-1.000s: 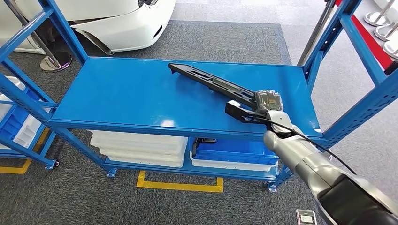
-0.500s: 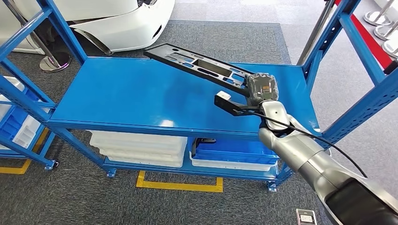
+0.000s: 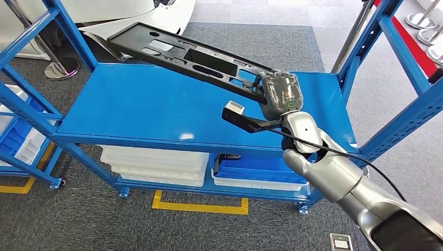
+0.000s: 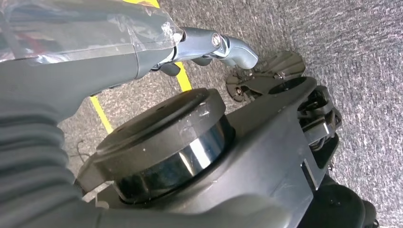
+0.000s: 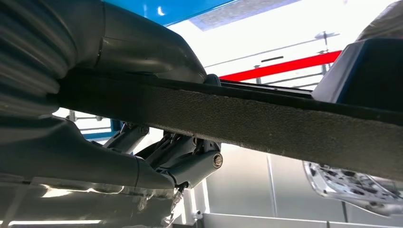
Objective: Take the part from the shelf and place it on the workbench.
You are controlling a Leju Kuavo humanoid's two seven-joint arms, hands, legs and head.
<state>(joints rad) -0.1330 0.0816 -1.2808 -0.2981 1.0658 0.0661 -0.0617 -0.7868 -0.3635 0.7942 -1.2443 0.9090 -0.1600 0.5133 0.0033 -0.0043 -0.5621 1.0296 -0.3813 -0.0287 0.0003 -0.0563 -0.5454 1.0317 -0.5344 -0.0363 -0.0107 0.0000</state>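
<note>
Lifting the part (image 3: 193,56) off the blue shelf (image 3: 141,107), I am clamping my right hand (image 3: 281,94) on its near end; it is now swinging clear, heading for the workbench.

A long, flat, black matt plastic part (image 3: 193,57) with cut-outs is held above a smooth, glossy blue painted metal shelf (image 3: 141,104). Rough grey carpet (image 3: 78,219) is seen beneath, and translucent white plastic bins (image 3: 156,164).
</note>
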